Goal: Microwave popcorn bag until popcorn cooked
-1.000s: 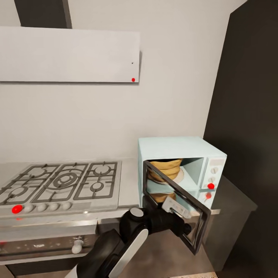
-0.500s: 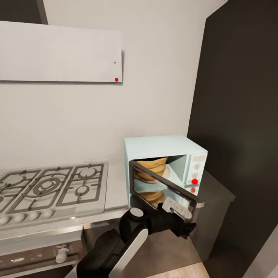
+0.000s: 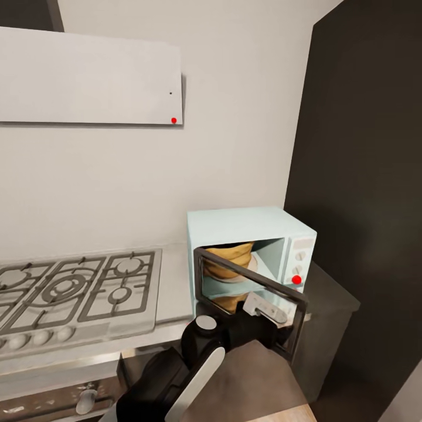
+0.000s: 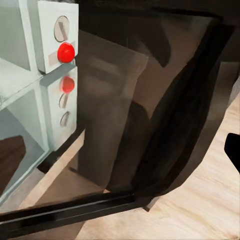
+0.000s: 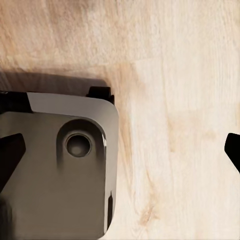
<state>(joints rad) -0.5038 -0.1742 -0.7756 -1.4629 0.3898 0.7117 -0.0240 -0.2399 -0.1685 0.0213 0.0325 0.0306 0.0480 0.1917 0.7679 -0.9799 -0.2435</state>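
Left claw (image 3: 275,340) sits low centre at the microwave (image 3: 249,246) door's free edge; whether it's apart or together, we can't tell. Popcorn bag (image 3: 230,257) sits inside, mid-frame: we'd judge it light and crumply, best gripped at its rolled rim.

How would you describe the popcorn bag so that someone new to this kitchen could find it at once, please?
Find the steel hob on the grey countertop; right of it stands a mint-blue microwave with its door ajar. The popcorn bag sits inside, the one wrinkled orange-tan thing there.
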